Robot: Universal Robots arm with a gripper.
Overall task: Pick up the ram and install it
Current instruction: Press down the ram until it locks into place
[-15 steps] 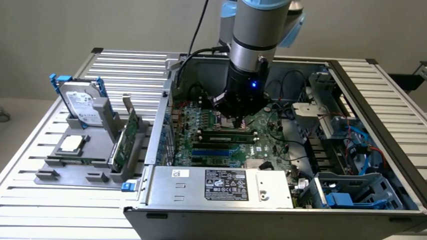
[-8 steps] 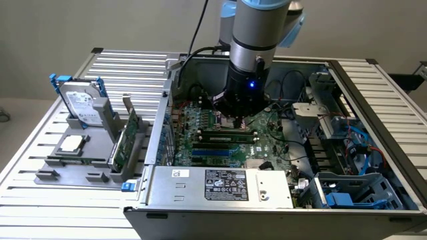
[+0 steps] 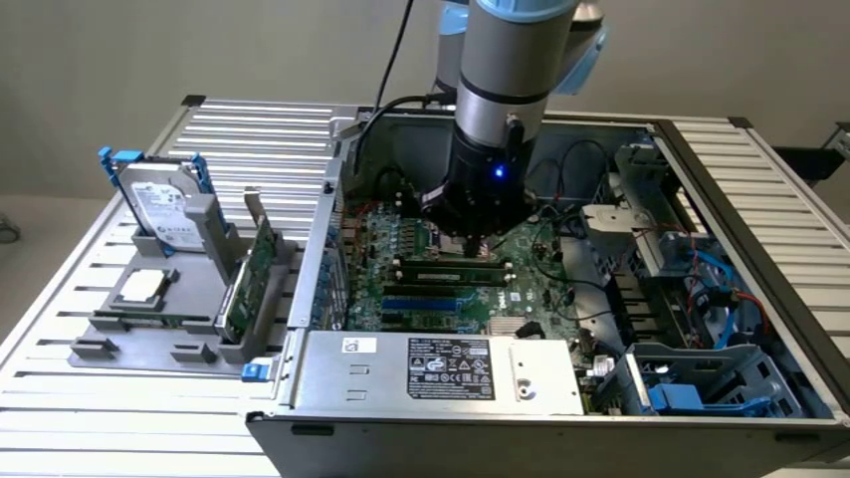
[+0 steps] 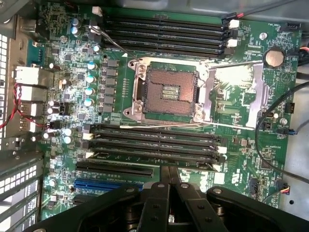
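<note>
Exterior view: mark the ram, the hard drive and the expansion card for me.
ram [image 3: 449, 272]: exterior view, middle of the dark stick standing upright in a motherboard slot, below the gripper.
hard drive [image 3: 165, 211]: exterior view, centre of its labelled silver face.
expansion card [image 3: 250, 284]: exterior view, green board face above the holder.

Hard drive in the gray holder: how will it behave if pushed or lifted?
Hard drive: metal casing, so probably rigid and heavy for its size. It stands on edge, well above the holder, so a push near the top may tip it. Its blue rails look plastic and might flex.
</note>
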